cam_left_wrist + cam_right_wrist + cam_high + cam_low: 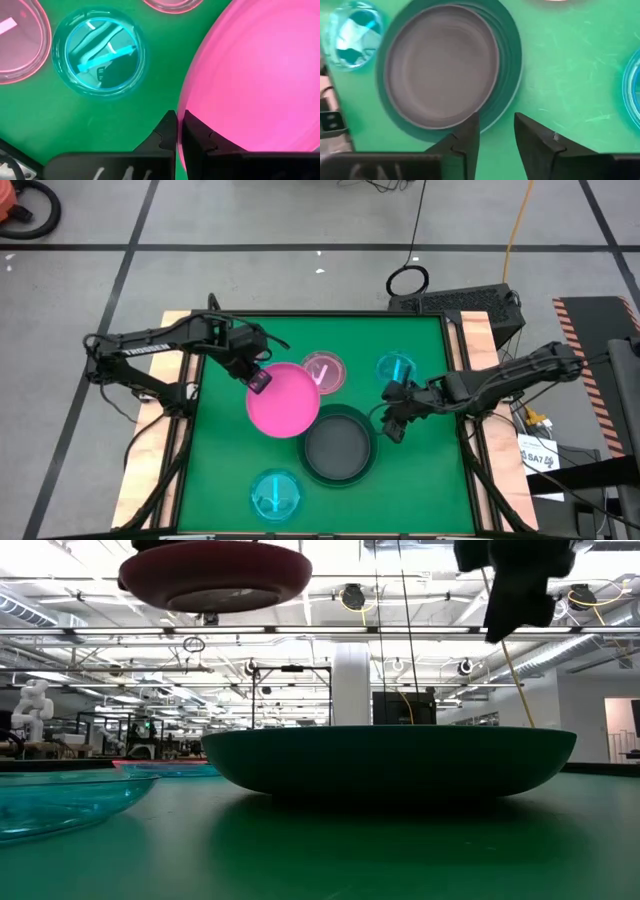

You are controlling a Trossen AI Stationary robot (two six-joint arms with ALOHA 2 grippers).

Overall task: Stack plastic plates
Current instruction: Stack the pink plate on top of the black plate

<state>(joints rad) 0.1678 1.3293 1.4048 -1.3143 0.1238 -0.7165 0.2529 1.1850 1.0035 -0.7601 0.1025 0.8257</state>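
Overhead, the green table [220,480] carries the whole set, and the biggest piece on it is the dark green plate [338,446], lying flat near the middle toward the front edge — from the right wrist camera it seems to be two plates nested, the green rim showing around a grey one. At table height it fills the middle of the picture as a low dark bowl shape [390,760].

Next in size is the solid pink plate [284,400], lifted clear of the table and overlapping the green plate's rear left rim as seen from above. The left gripper [257,379] has its fingers pinched tight on the pink plate's edge, the rim clamped between them in the left wrist view [180,131]. In the low view this plate hangs high up, seen from beneath [215,575].

The small ones lie flat and apart: a translucent pink plate [323,372] just behind the held plate, a cyan plate [396,367] at the rear right, and another cyan plate [273,494] at the front left.

The right gripper [394,418] hovers just right of the grey plate, fingers parted a little — holding nothing.
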